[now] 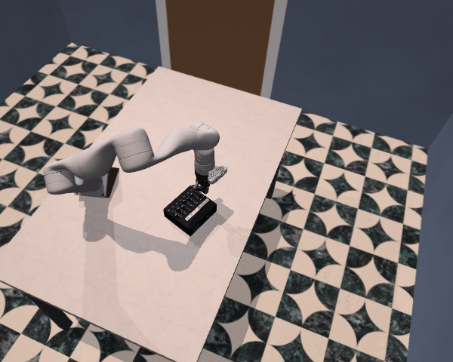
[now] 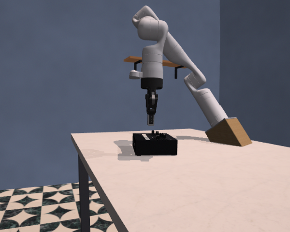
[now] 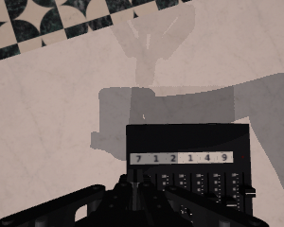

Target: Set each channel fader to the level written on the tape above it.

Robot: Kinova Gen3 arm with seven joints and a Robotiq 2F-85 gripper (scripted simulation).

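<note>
The black lighting desk [image 1: 189,210] stands on its feet on the table near the right edge; it also shows in the exterior view [image 2: 154,143] and in the wrist view [image 3: 188,161]. A white tape strip [image 3: 181,158] across it reads 7 1 2 1 4 9. Below the tape run the fader slots; a cap [image 3: 248,192] at the far right stands out, and the left slots are hidden behind my fingers. My gripper [image 2: 151,121] [image 3: 134,179] is shut and empty, hanging a short way above the desk's left end.
The arm's wooden base wedge [image 2: 228,135] sits at the table's far side. A wooden shelf [image 2: 152,62] hangs on the wall behind the arm. The table's edge [image 1: 275,167] runs close to the desk. A brown door [image 1: 220,41] stands beyond the table.
</note>
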